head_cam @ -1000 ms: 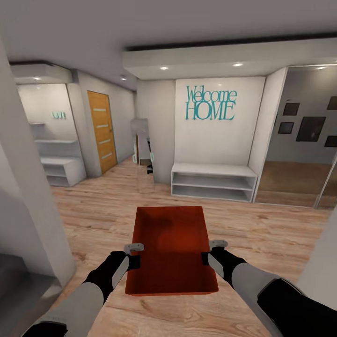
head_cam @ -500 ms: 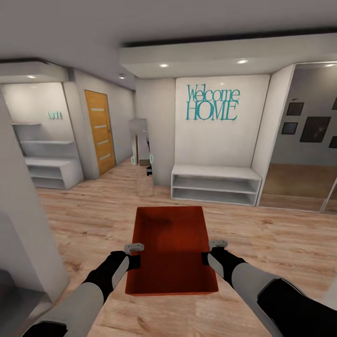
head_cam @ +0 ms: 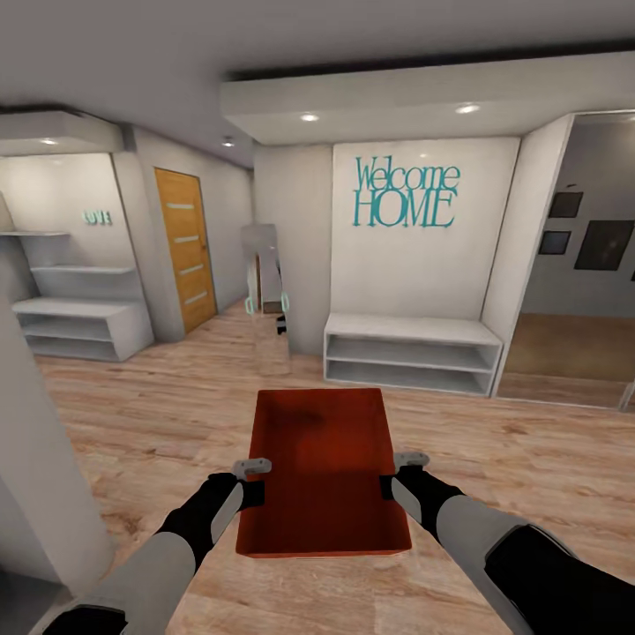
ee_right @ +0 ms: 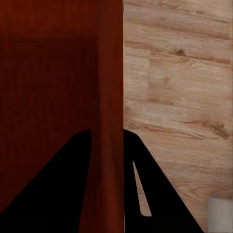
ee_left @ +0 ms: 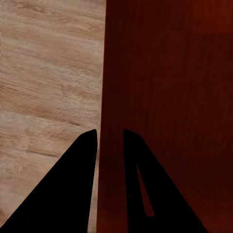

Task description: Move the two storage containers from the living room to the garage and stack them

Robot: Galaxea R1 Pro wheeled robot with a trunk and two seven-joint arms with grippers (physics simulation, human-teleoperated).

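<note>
I carry one red-orange storage container (head_cam: 324, 467) in front of me, above the light wood plank flooring (head_cam: 159, 414). My left gripper (head_cam: 253, 481) is shut on its left wall, my right gripper (head_cam: 394, 476) is shut on its right wall. In the left wrist view the container's wall (ee_left: 109, 97) runs between the two dark fingers (ee_left: 73, 184). The right wrist view shows the other wall (ee_right: 110, 97) pinched between its fingers (ee_right: 63, 179). The bin is empty. The second container is out of view.
Ahead stands a low white shelf bench (head_cam: 410, 353) under a "Welcome HOME" wall sign (head_cam: 406, 194). An orange door (head_cam: 185, 247) and white shelves (head_cam: 75, 317) are at the left. A pale column (head_cam: 35, 459) is close at my left, a mirrored opening (head_cam: 573, 291) at the right.
The camera has moved: the room has shifted, with the left column sliding out and the bench and right opening drifting right. The container and both grippers hold the same pose.
</note>
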